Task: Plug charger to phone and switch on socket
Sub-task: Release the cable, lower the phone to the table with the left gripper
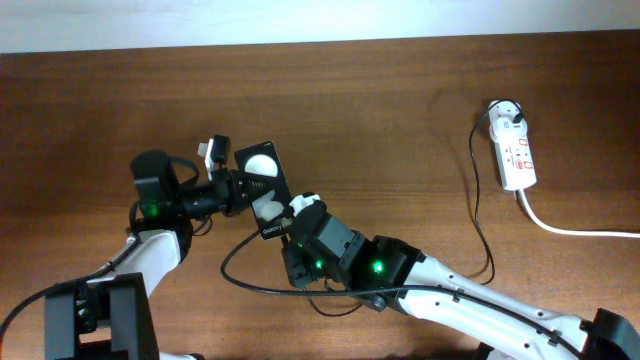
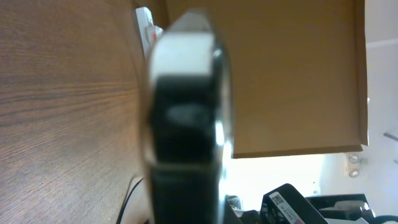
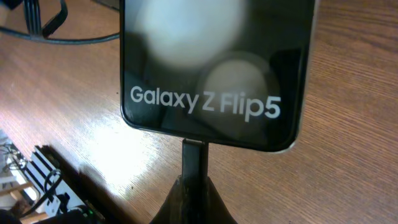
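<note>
The phone (image 1: 262, 185) is clamped steady at frame centre by the left fingers (image 1: 231, 188) so the charger tip (image 3: 194, 158), pinched by the right fingers (image 3: 208, 202), meets its lower edge.

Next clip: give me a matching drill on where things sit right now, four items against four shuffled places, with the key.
Things:
1. phone
2. socket
3. connector
4. adapter

Places:
A. plugged into one end of the socket
B. pinched in the right gripper jaws, at the phone's bottom edge
C. lying on the table, far right
D. held by the left gripper

Pairs: 1-D, 2-C, 3-B, 4-A
</note>
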Controlling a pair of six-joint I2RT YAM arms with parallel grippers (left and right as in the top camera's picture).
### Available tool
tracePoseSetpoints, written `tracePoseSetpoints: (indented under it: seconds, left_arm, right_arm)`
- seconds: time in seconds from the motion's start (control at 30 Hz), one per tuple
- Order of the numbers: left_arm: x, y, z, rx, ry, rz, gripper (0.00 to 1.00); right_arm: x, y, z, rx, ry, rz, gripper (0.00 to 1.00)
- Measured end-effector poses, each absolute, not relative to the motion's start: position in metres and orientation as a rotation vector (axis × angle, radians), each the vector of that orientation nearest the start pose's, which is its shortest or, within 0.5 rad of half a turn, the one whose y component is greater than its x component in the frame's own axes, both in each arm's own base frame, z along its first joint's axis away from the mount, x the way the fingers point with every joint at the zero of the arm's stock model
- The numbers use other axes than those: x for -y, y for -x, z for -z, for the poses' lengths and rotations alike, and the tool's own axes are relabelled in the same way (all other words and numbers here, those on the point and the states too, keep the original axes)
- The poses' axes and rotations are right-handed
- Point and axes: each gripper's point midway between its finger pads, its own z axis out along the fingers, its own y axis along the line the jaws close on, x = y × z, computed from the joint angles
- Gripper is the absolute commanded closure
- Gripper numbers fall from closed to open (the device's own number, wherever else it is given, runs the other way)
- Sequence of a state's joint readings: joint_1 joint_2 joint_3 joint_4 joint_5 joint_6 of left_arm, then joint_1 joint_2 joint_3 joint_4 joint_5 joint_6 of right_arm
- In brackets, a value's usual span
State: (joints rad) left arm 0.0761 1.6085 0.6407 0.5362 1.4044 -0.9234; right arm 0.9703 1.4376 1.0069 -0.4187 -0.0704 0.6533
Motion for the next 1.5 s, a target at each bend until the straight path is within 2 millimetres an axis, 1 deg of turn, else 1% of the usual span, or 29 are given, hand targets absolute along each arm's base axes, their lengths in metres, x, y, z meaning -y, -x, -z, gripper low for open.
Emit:
tracePoseSetpoints:
  seconds: [0.03,0.07,0.13,0.17,0.27,0.3,0.33,0.37,0.4,0.43,0.5,0.53,0.6,0.63,0.67,0.7,0.77,0.8,0.83,0.87,0.9,1.0,1.03,1.07,1.17,1.2,1.3,1.4,1.5]
  left_arm:
    - [0.145,-0.323,-0.168,-2.092,-0.014,1.912,1.00]
    - [0.145,-0.322,-0.169,-2.089,-0.024,1.912,1.00]
    - [0.147,-0.321,-0.170,-2.088,-0.037,1.917,1.00]
    - [0.148,-0.320,-0.170,-2.088,-0.047,1.920,1.00]
    - [0.159,-0.307,-0.171,-2.102,-0.106,1.987,1.00]
    - [0.160,-0.306,-0.171,-2.103,-0.112,1.995,1.00]
    - [0.160,-0.305,-0.171,-2.104,-0.112,1.998,1.00]
    - [0.160,-0.306,-0.171,-2.104,-0.109,1.995,1.00]
    - [0.159,-0.306,-0.170,-2.109,-0.097,1.995,1.00]
    - [0.160,-0.307,-0.167,-2.122,-0.069,1.996,1.00]
    - [0.165,-0.309,-0.160,-2.155,-0.022,1.967,1.00]
    - [0.174,-0.308,-0.157,-2.170,-0.035,1.946,1.00]
    - [0.204,-0.302,-0.148,-2.223,-0.072,1.907,1.00]
    - [0.220,-0.298,-0.143,-2.251,-0.093,1.874,1.00]
    - [0.232,-0.294,-0.140,-2.269,-0.111,1.854,1.00]
    - [0.241,-0.295,-0.139,-2.276,-0.118,1.821,1.00]
    - [0.253,-0.297,-0.143,-2.311,-0.147,1.788,1.00]
    - [0.258,-0.305,-0.141,-2.359,-0.129,1.717,1.00]
    - [0.258,-0.311,-0.134,-2.440,-0.082,1.609,1.00]
    - [0.252,-0.311,-0.123,-2.555,-0.020,1.495,1.00]
    - [0.246,-0.314,-0.116,-2.625,-0.023,1.346,1.00]
    - [0.234,-0.330,-0.120,-2.637,-0.089,1.120,1.00]
    - [0.231,-0.333,-0.115,-2.641,-0.095,1.078,1.00]
    - [0.230,-0.333,-0.110,-2.653,-0.097,1.070,1.00]
    - [0.245,-0.335,-0.056,-2.747,-0.117,1.169,1.00]
    - [0.248,-0.332,-0.045,-2.776,-0.123,1.212,1.00]
    - [0.259,-0.341,-0.032,-2.760,-0.163,1.280,1.00]
    - [0.258,-0.340,-0.026,-2.776,-0.156,1.272,1.00]
    - [0.249,-0.338,-0.016,-2.829,-0.114,1.188,1.00]
  right_arm:
    - [-0.333,-0.213,-0.143,-2.545,0.458,-0.769,0.96]
    - [-0.333,-0.213,-0.144,-2.539,0.473,-0.765,0.90]
    - [-0.333,-0.211,-0.143,-2.544,0.490,-0.761,0.84]
    - [-0.332,-0.209,-0.143,-2.551,0.500,-0.756,0.84]
    - [-0.328,-0.208,-0.154,-2.546,0.506,-0.744,0.78]
    - [-0.318,-0.203,-0.169,-2.534,0.507,-0.744,0.75]
    - [-0.306,-0.196,-0.185,-2.515,0.505,-0.749,0.69]
    - [-0.294,-0.188,-0.204,-2.481,0.503,-0.768,0.66]
    - [-0.280,-0.181,-0.225,-2.435,0.500,-0.793,0.59]
    - [-0.262,-0.171,-0.243,-2.404,0.487,-0.804,0.46]
    - [-0.223,-0.151,-0.265,-2.354,0.468,-0.803,0.29]
    - [-0.201,-0.140,-0.271,-2.341,0.468,-0.777,0.01]
    - [-0.184,-0.133,-0.273,-2.339,0.448,-0.758,0.01]
    - [-0.166,-0.126,-0.265,-2.373,0.443,-0.698,0.01]
    - [-0.160,-0.124,-0.262,-2.382,0.438,-0.676,0.01]
    - [-0.155,-0.123,-0.256,-2.412,0.441,-0.638,0.01]
    - [-0.153,-0.122,-0.253,-2.424,0.443,-0.624,0.01]
    - [-0.153,-0.122,-0.253,-2.425,0.440,-0.620,0.01]
    - [-0.153,-0.123,-0.253,-2.424,0.441,-0.619,0.01]
    - [-0.153,-0.123,-0.253,-2.424,0.441,-0.619,0.01]
    - [-0.153,-0.123,-0.253,-2.424,0.440,-0.618,0.01]
    - [-0.152,-0.123,-0.253,-2.423,0.440,-0.616,0.01]
    - [-0.152,-0.123,-0.253,-2.423,0.438,-0.617,0.01]
    - [-0.152,-0.123,-0.253,-2.422,0.440,-0.617,0.01]
    - [-0.152,-0.123,-0.253,-2.423,0.439,-0.616,0.01]
    - [-0.152,-0.123,-0.253,-2.423,0.440,-0.616,0.01]
    - [-0.152,-0.123,-0.253,-2.423,0.439,-0.616,0.01]
    - [-0.152,-0.123,-0.253,-2.423,0.438,-0.616,0.01]
    - [-0.152,-0.123,-0.253,-2.423,0.440,-0.616,0.01]
